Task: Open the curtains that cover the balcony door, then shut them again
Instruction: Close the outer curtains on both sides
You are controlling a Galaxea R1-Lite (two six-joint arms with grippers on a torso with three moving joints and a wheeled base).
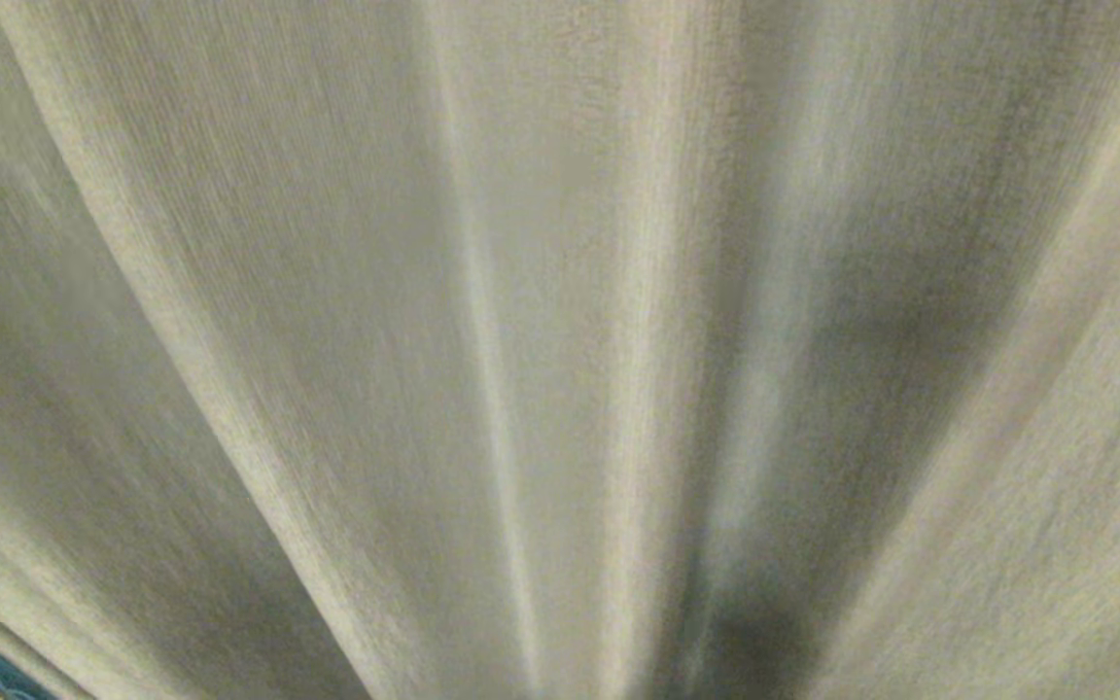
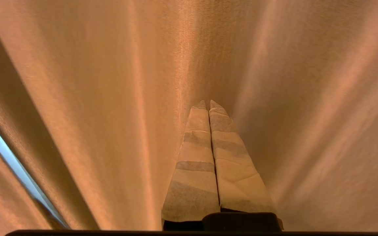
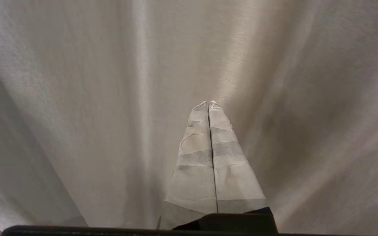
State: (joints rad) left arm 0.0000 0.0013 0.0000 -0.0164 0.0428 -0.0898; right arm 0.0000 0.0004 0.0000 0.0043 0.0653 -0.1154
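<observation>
No text, label, brand, number or sign can be read in any view; the pleated cream-beige woven curtain fabric that fills them bears no print, and the tape-wrapped gripper fingers carry no markings.

Curtains fill whole head view: pleated cream fabric blocks everything ahead. Left end effector tapered to closed point, tip close to fabric fold, contact unclear. Right end effector likewise pinched together near fold. Only opening: narrow bright gap between drape edges, off to one side.
</observation>
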